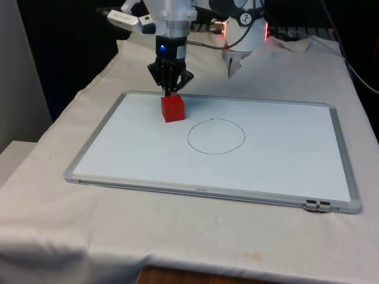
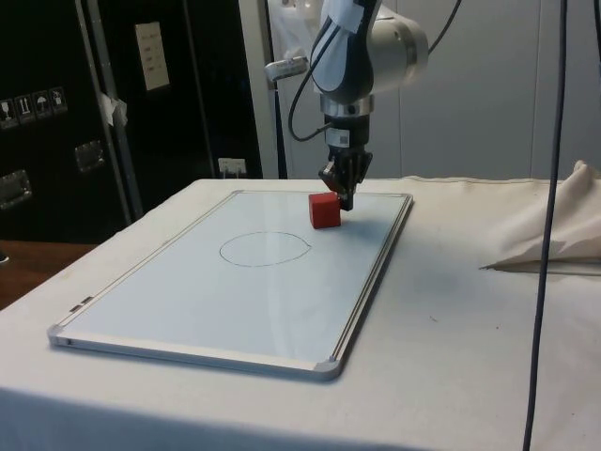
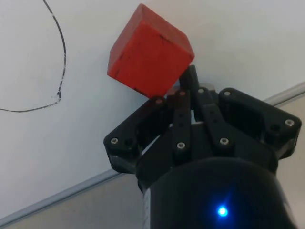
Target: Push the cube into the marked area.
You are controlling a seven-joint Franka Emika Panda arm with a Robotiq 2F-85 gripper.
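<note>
Red cube (image 1: 172, 108): on whiteboard (image 1: 118, 148), near its far edge, outside drawn circle (image 1: 216, 136), just off that circle toward the front view's left. Sat flat, one corner turned toward circle in wrist view. Black gripper (image 1: 169, 90): pointed straight down, tips against cube's far side, touching. Fingers (image 3: 190, 81) pressed together, jaws closed, nothing held between them. Whiteboard lay on white cloth (image 1: 71, 236).

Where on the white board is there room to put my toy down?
Bare room lies on the framed whiteboard between the drawn black circle and the near frame edge, and towards the front view's right. It is crowded where the red wooden cube meets the black gripper.
</note>
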